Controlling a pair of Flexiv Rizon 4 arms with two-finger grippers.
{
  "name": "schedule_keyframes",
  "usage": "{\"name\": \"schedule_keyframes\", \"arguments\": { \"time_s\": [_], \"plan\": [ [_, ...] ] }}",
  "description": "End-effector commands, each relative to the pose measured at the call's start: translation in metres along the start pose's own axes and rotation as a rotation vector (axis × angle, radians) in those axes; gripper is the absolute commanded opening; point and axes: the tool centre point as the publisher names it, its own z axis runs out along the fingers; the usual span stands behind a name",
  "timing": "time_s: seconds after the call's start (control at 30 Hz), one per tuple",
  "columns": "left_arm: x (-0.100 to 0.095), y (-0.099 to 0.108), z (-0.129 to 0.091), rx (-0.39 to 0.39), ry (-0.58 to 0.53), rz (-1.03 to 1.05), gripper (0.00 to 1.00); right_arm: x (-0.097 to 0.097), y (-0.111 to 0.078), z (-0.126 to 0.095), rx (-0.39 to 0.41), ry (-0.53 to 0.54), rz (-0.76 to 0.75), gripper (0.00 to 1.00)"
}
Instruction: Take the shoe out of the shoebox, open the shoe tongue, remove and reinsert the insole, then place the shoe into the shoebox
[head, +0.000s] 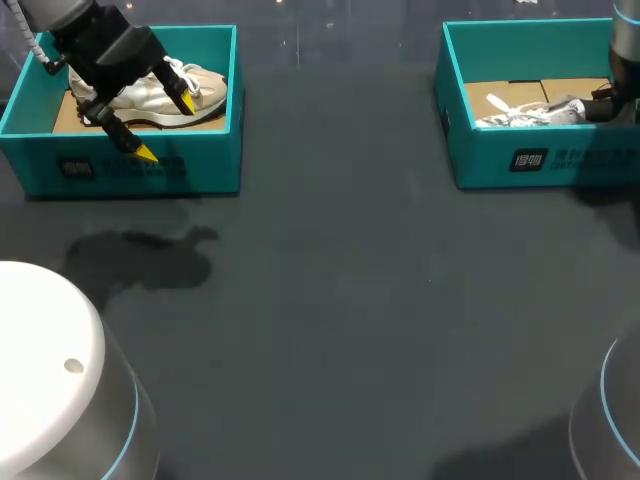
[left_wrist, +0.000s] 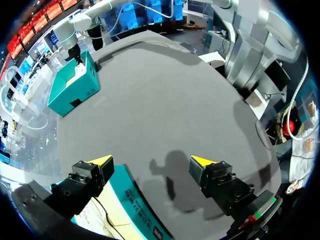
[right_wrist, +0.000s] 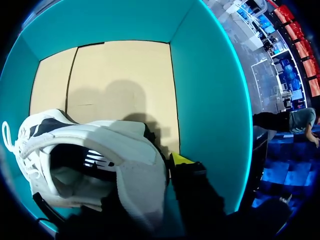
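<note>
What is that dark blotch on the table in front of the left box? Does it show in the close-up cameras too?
Head view: it is a shadow of the left arm, cast on the table. Left wrist view: the same shadow lies ahead of the open left gripper. Right wrist view: only the right gripper and arm shadowing the box's cardboard floor.

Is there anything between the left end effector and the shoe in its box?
No object lies between the left end effector and the shoe. However, its open fingers straddle the box's front wall: one tip is above the shoe and the other is outside the wall, so a straight descent would probably hit the wall.
</note>
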Motion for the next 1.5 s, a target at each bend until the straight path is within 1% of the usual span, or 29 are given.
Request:
{"name": "schedule_keyframes", "arguments": {
  "time_s": [0.03, 0.13, 0.33, 0.67, 1.1, 1.3, 1.33, 1.5],
  "plan": [
    [0.0, 0.0, 0.0, -0.003, 0.0, 0.001, 1.0, 0.001, 0.001, -0.001, 0.003, 0.001, 0.001, 0.24],
    [0.0, 0.0, 0.0, -0.003, 0.0, 0.001, 1.0, 0.001, 0.001, -0.001, 0.004, 0.002, 0.003, 0.29],
    [0.0, 0.0, 0.0, -0.003, 0.0, 0.001, 1.0, 0.0, 0.002, -0.003, 0.003, 0.011, 0.01, 0.34],
    [0.0, 0.0, 0.0, -0.003, 0.0, 0.001, 1.0, 0.0, 0.003, -0.003, -0.001, 0.019, 0.013, 0.4],
    [0.0, 0.0, 0.0, -0.003, 0.0, 0.001, 1.0, 0.0, 0.001, -0.001, 0.014, 0.029, 0.014, 0.47],
    [0.0, 0.0, 0.0, -0.003, 0.0, 0.001, 1.0, 0.0, 0.0, -0.004, 0.011, 0.03, 0.019, 0.5],
    [0.0, 0.0, 0.0, -0.003, 0.0, 0.001, 1.0, 0.0, 0.0, -0.005, 0.01, 0.03, 0.02, 0.56],
    [0.0, 0.0, 0.0, -0.003, 0.0, 0.001, 1.0, -0.002, 0.001, -0.011, 0.004, 0.031, 0.027, 0.74]
  ]
}}
